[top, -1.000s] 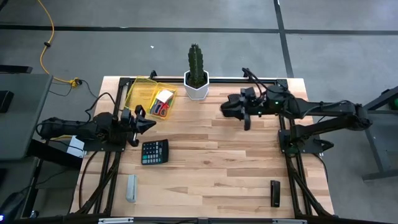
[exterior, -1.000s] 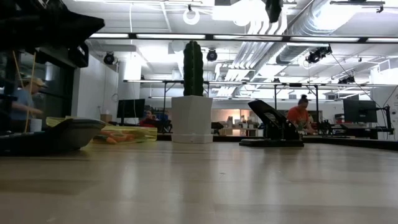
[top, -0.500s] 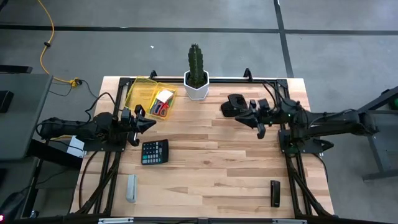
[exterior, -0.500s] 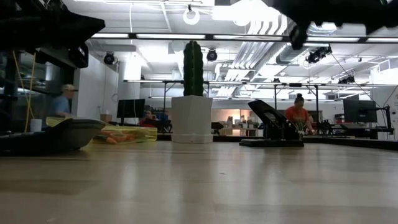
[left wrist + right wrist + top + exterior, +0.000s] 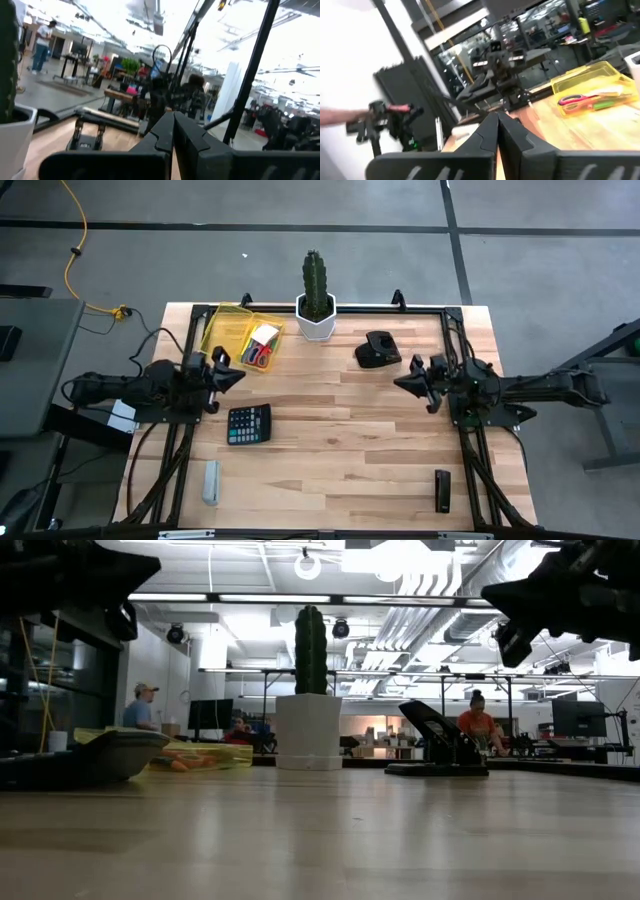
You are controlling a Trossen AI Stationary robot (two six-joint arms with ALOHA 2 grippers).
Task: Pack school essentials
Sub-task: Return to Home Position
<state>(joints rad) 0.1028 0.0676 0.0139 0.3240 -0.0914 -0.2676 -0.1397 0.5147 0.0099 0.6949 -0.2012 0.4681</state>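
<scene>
Bright ceiling strip lights light the wooden table evenly with only faint, soft shadows, while overhead glare washes white across both wrist views.

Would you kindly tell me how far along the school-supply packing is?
Looks partly done. Done: the red scissors and other small pieces lie in the yellow box. In hand: nothing; the left pincer and right pincer are shut and empty, each over its own table side. Left: probably the loose stationery on the table, items like the black tape dispenser, calculator and grey bar.
</scene>
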